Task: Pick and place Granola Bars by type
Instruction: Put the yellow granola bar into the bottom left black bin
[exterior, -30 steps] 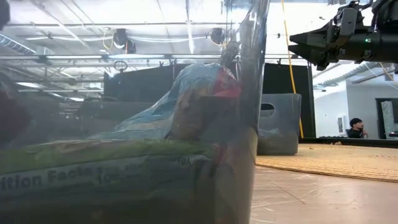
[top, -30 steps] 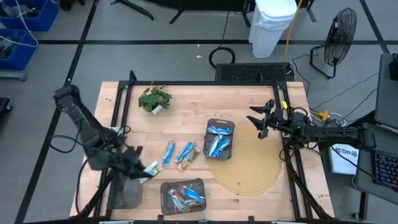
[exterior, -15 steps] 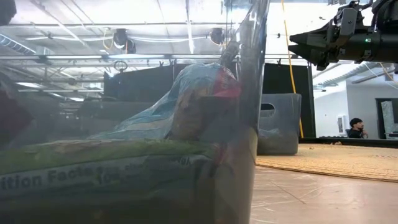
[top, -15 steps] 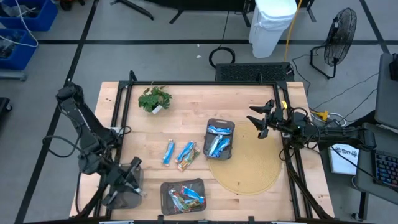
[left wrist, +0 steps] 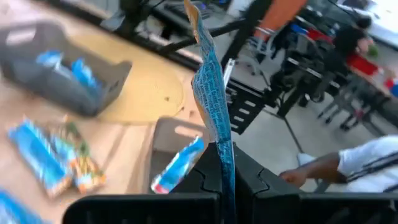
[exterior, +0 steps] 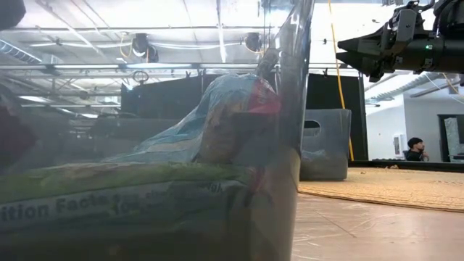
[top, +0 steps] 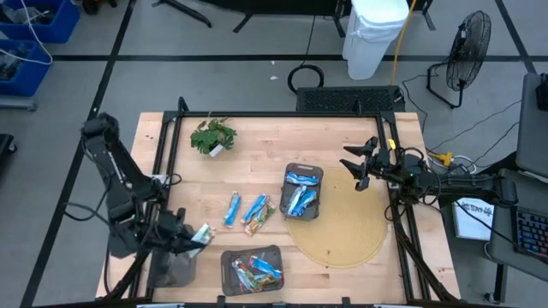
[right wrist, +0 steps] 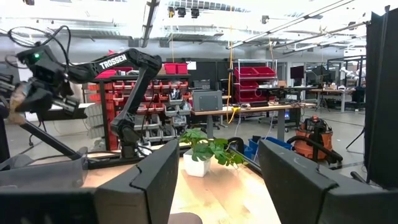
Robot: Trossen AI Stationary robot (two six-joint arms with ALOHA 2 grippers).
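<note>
My left gripper (top: 190,237) hangs over the table's near left part, shut on a blue-and-white granola bar (left wrist: 210,93). The same bar (top: 203,232) sticks out past the fingers. Three more bars (top: 246,210) lie flat on the wood. A dark tray (top: 301,190) holds blue bars, and a near tray (top: 253,267) holds mixed ones. My right gripper (top: 355,167) stands open at the right edge, high above the table, and its fingers (right wrist: 152,180) hold nothing. My left gripper pinches the bar's near end (left wrist: 224,152) between its two fingers. The fingers reach about level, from the table's left. The bar shows edge-on, standing out beyond the fingertips, lifted clear of the table.
A grey tray (top: 171,267) stands under the left arm at the near left corner. A potted sprig (top: 212,135) sits at the far left and a round woven mat (top: 342,229) at the right. A tray wall (exterior: 286,130) blocks most of the low view. A person (left wrist: 348,168) is beyond the table.
My left gripper, still shut on the bar, has swung slightly toward the table's near edge by the grey tray and rolled at the wrist. The bar has stayed lifted clear.
</note>
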